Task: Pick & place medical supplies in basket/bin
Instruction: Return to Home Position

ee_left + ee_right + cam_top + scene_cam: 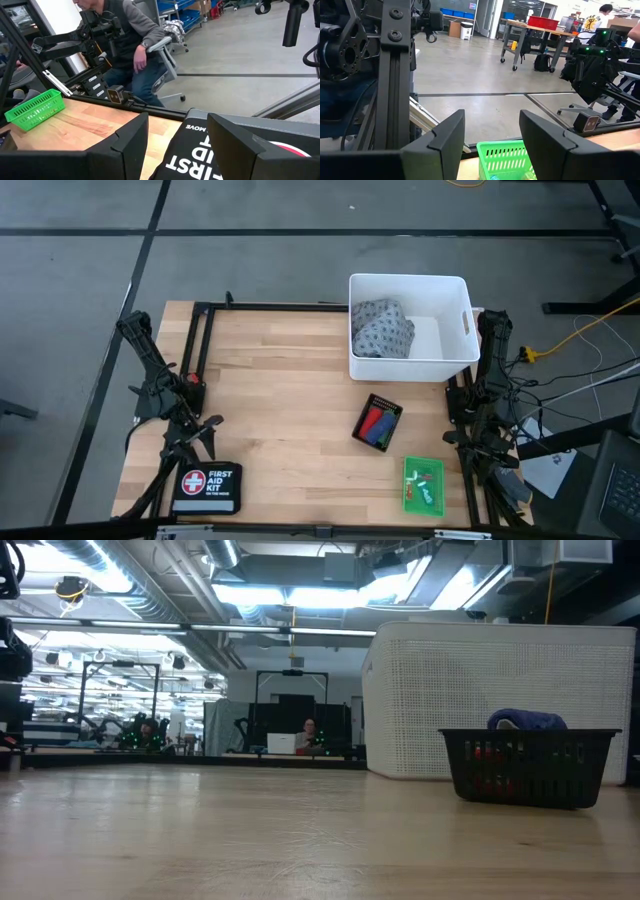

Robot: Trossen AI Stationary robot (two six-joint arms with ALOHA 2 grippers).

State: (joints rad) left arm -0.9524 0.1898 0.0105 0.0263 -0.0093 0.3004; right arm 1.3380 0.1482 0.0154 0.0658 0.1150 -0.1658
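Note:
The white tub (411, 327) stands at the far right of the table with the blue-grey dotted cloth (382, 330) lying in its left half. The black mesh tray (377, 423) holds red, blue and green rolls; in the low view the tray (527, 766) shows a blue roll (526, 721) on top. The green tray (423, 484) near the right front holds tiny pale packets. My left gripper (172, 137) is open above the black FIRST AID KIT pouch (206, 489) at the near left. My right gripper (490, 135) is open at the near right, to the right of the green tray (505, 159).
A black frame rail (200, 345) runs along the table's left and far sides. In the left wrist view a person sits on a chair (127, 47) beyond the table. The middle of the wooden table (280, 410) is bare.

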